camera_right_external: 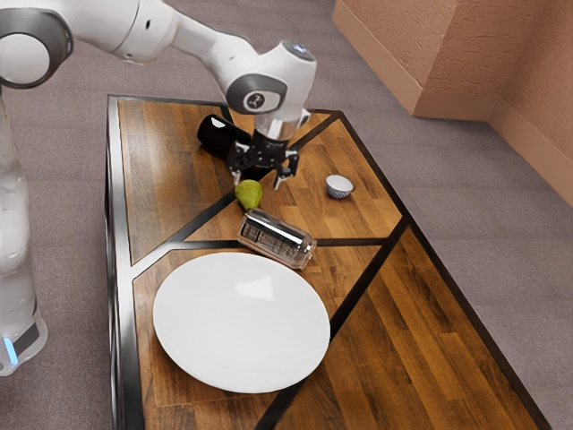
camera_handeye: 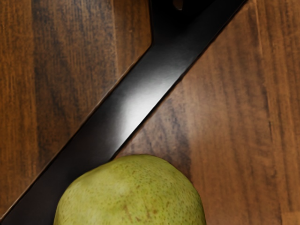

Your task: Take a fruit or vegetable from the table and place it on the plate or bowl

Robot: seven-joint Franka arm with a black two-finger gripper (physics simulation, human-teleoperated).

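Fingers [camera_right_external: 286, 176] spread open and empty at upper centre of the exterior frame, pear [camera_right_external: 249, 193] on tabletop [camera_right_external: 430, 313] just lower-left of them, not between.

White, glossy arm [camera_right_external: 179, 36] here: smooth rounded segments, fat cylindrical joints. A dark grey cap [camera_right_external: 49, 40] rings the upper joint, and a grey disc [camera_right_external: 257, 97] with a small white mark sits at the wrist. A blue light [camera_right_external: 9, 351] glows low on the base column. At the tip is a black two-finger gripper [camera_right_external: 263, 179].
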